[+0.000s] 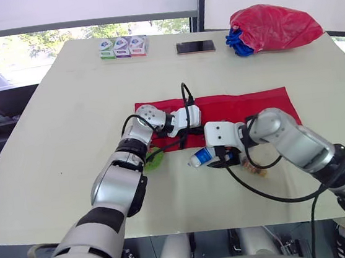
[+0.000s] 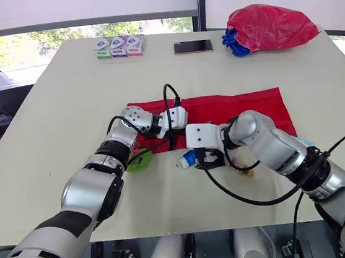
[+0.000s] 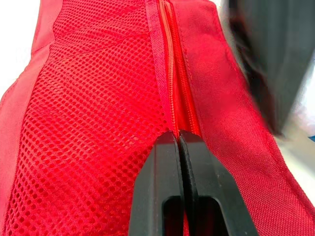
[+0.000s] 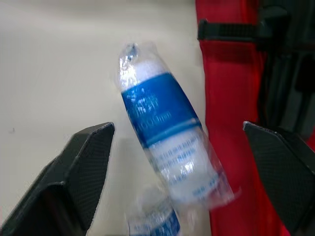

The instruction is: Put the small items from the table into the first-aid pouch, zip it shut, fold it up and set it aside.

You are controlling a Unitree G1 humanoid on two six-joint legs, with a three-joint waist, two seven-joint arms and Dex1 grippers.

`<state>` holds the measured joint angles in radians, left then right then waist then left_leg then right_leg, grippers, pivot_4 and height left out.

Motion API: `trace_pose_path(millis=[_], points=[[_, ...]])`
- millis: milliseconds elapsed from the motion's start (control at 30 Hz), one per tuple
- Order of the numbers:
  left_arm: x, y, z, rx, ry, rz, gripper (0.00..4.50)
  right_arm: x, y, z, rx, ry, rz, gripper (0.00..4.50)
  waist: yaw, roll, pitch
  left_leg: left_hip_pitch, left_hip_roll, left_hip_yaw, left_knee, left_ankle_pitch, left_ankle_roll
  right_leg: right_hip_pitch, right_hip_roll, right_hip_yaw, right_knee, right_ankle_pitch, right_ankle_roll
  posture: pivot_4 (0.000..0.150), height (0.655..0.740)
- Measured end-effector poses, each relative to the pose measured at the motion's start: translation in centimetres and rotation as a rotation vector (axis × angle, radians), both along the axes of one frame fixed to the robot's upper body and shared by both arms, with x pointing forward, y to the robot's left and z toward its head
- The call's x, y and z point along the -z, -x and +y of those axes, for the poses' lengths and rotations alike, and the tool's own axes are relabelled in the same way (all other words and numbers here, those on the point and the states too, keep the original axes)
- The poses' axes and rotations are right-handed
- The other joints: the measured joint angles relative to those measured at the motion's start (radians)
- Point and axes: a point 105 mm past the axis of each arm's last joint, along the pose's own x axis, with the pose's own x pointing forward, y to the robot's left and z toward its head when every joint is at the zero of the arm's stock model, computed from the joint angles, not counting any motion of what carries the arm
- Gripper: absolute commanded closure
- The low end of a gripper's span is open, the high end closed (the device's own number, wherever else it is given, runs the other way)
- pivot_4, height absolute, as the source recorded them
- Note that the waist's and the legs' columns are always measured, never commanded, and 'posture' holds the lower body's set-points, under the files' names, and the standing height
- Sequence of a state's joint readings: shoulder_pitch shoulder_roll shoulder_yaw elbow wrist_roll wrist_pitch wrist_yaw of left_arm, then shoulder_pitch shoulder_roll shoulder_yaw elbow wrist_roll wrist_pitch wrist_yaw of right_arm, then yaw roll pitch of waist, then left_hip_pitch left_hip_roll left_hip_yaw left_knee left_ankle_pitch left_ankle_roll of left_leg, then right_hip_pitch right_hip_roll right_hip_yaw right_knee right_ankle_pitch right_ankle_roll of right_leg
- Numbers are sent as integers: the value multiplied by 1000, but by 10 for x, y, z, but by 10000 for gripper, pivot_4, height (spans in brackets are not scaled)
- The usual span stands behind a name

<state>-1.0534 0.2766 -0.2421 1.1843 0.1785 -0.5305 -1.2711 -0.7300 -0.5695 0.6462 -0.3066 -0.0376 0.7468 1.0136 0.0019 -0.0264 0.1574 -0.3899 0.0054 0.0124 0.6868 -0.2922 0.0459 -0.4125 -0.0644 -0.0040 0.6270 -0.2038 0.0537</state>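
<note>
Left tool (image 3: 178, 136) clamps pouch zip (image 3: 172, 83) | right tool (image 4: 177, 130) spread astride bandage roll (image 4: 156, 110) | green item (image 1: 155, 159) half-hidden

Left end effector (image 3: 178, 135) and cables (image 1: 185, 102) crowd the pouch (image 1: 244, 105) edge.

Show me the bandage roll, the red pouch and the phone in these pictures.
bandage roll (image 4: 165, 132), right wrist view, on its blue label.
red pouch (image 1: 251, 104), left eye view, on its bare right half.
phone (image 1: 195, 47), left eye view, on its middle.
</note>
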Motion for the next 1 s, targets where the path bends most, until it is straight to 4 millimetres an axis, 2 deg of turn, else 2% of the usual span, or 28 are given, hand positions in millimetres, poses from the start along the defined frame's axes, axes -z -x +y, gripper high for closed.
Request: trace_pose_path(millis=[100, 167, 200, 400, 500, 533, 800, 900, 1000], points=[[0, 0, 0, 0, 3, 1, 45000, 2, -2, 1, 12, 22, -9, 32924, -1, 0, 0, -1, 0, -1, 0, 0, 0, 0, 0, 0, 0, 0, 0, 1500, 7400], [0, 0, 0, 1, 3, 1, 45000, 1, -4, 0, 20, 32, -14, 41538, -3, 0, 0, -1, -1, -1, 0, 0, 0, 0, 0, 0, 0, 0, 0, 1500, 7400], [0, 0, 0, 1, 3, 1, 45000, 0, -4, 1, 20, 33, -18, 44103, -3, 0, 0, -1, -1, -1, 0, 0, 0, 0, 0, 0, 0, 0, 0, 1500, 7400], [0, 1, 0, 4, 2, 3, 45000, -10, -3, -1, 56, -13, 18, 44103, -5, 0, 0, -2, -1, -4, 0, 0, 0, 0, 0, -2, 0, 0, 0, 1500, 7400], [-1, 1, -1, 8, 10, 3, 45000, -22, -3, -16, 92, -31, 25, 44103, -4, 0, 0, -3, -1, -5, 0, 0, 0, 0, -1, -3, -1, 0, 0, 1500, 7400], [-3, 1, -1, 10, 15, -1, 45000, -27, -5, -28, 127, -26, 18, 44103, -3, 0, 0, -3, -1, -5, 0, 0, 0, 0, -1, -4, -1, 0, 0, 1500, 7400], [-4, 1, -1, 7, 25, -5, 45000, -39, -20, -76, 305, -12, -24, 44103, -7, 0, 0, -3, -1, -6, 0, 0, 0, 0, -1, -5, -1, 0, 0, 1500, 7400], [-3, 1, 0, 7, 25, -3, 45000, -34, -27, -77, 357, -40, -26, 44103, -9, 0, 0, -3, -1, -6, 0, 0, 0, 0, -1, -5, -1, 0, 0, 1500, 7400], [-2, 2, -2, 10, 27, 1, 45000, -29, -32, -67, 396, -96, -6, 44103, -11, 0, 0, -4, -1, -6, 0, 0, 0, 0, -1, -5, -1, 0, 0, 1500, 7400]])
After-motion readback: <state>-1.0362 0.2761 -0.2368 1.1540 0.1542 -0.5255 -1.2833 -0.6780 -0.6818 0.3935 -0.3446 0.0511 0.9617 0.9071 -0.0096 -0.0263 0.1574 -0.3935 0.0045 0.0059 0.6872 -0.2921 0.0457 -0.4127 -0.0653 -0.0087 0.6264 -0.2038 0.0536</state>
